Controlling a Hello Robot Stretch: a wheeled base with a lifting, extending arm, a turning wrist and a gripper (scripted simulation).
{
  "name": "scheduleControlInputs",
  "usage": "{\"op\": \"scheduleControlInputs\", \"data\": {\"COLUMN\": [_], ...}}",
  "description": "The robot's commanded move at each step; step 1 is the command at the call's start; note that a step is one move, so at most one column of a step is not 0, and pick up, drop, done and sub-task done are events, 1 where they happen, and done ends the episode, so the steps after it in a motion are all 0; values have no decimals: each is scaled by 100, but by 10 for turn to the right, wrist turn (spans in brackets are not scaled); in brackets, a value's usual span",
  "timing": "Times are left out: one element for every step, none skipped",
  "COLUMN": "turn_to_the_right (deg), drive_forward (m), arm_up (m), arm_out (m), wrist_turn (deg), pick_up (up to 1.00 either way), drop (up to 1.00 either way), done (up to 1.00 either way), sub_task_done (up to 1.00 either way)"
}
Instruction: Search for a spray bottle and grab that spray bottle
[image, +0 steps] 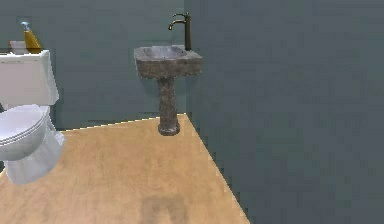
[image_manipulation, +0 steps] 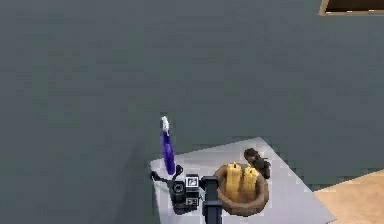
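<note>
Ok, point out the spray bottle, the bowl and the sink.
Spray bottle (image_manipulation: 169, 157): arm side view, blue body.
Bowl (image_manipulation: 251, 204): arm side view, outer wall.
Sink (image: 168, 66): forward view, basin's front wall.

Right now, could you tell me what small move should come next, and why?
Probably ease the arm slightly farther out: the gripper shows just below the upright blue spray bottle on the grey table, and I cannot tell whether it holds anything.
</note>
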Motion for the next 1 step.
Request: {"op": "scheduleControlInputs", "data": {"turn_to_the_right": [0], "drive_forward": [0], "arm_up": [10], "arm_out": [0], "wrist_turn": [0], "pick_up": [0], "drop": [0], "done": [0], "sub_task_done": [0]}}
